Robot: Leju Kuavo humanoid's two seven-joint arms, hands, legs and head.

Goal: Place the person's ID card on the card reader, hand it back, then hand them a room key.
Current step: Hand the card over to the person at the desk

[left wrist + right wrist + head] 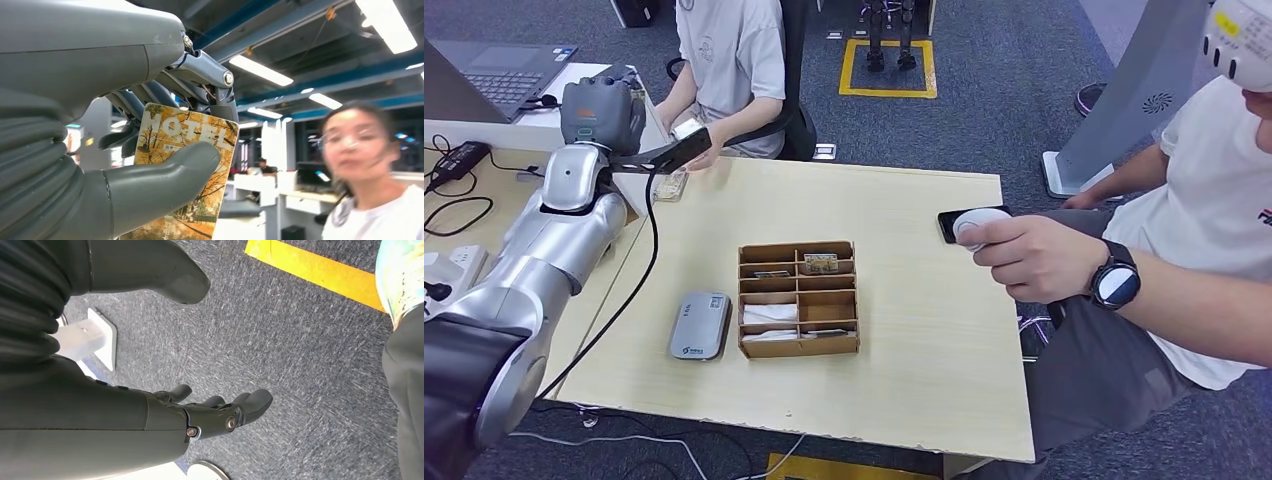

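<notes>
My left hand (604,113) is raised at the table's far left corner. In the left wrist view this hand (150,182) pinches an orange hotel key card (192,132), thumb on its face and fingers behind it. The card is upright and points at a person in a white shirt (380,215). That seated person (729,60) holds a hand (707,150) close to my raised arm. The grey card reader (701,325) lies flat on the table with nothing on it. My right hand (220,415) hangs above the carpet, fingers spread, holding nothing.
A cardboard divider box (799,298) with cards in some slots stands next to the reader. A second person at the right holds a white device (976,222) over the table edge. A laptop (499,65) and cables (459,160) lie on the left desk.
</notes>
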